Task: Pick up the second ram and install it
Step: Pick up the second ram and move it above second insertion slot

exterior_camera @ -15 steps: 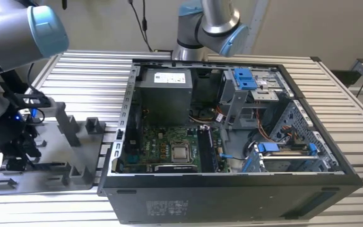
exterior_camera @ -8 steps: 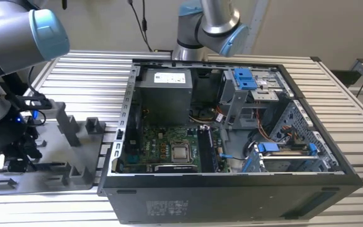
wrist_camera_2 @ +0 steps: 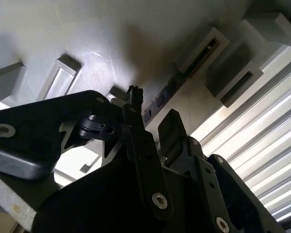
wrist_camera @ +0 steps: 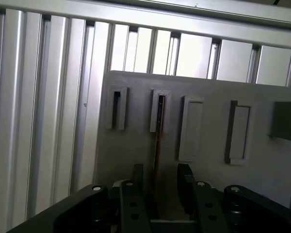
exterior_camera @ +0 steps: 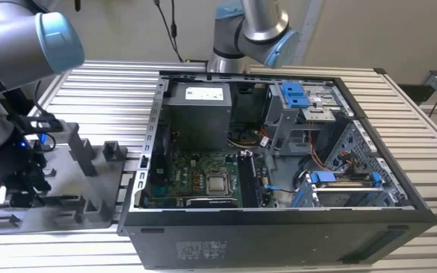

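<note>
The second ram is a thin dark stick standing on edge in a slot of the grey tray. In the first wrist view my gripper is open, one finger on each side of the stick's near end with a gap to it on both sides. The second wrist view shows the ram as a dark strip with chips running away from the gripper across the tray. In the exterior view the gripper is low over the tray at that view's left.
The open computer case lies beside the tray, with the motherboard exposed inside. Upright pegs rise from the tray near my arm. A second robot arm stands behind the case. Ribbed metal tabletop surrounds everything.
</note>
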`<move>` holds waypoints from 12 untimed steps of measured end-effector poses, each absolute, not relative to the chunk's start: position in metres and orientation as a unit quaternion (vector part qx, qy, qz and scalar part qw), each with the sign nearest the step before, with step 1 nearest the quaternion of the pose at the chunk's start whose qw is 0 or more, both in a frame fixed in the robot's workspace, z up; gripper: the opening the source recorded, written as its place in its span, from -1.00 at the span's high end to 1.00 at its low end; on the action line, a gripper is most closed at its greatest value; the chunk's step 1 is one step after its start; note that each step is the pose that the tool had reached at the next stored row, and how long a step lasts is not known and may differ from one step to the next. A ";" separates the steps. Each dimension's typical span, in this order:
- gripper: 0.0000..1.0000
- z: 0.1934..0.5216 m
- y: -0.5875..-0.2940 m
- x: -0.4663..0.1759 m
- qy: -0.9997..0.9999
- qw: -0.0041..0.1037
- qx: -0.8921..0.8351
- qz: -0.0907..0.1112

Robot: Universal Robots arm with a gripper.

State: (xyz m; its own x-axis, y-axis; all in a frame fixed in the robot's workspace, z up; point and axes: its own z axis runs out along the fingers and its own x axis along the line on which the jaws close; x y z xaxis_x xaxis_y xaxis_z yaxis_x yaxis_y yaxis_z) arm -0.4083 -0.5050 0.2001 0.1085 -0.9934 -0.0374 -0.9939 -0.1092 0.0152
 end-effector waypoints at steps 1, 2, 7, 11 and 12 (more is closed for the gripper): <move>0.16 0.200 -0.505 -0.408 0.667 0.007 -0.744 0.019; 0.16 0.199 -0.505 -0.408 0.667 0.006 -0.744 0.018; 0.16 0.197 -0.505 -0.408 0.667 0.004 -0.744 0.016; 0.20 0.197 -0.505 -0.408 0.667 0.004 -0.744 0.016; 0.33 0.197 -0.505 -0.408 0.667 0.004 -0.744 0.016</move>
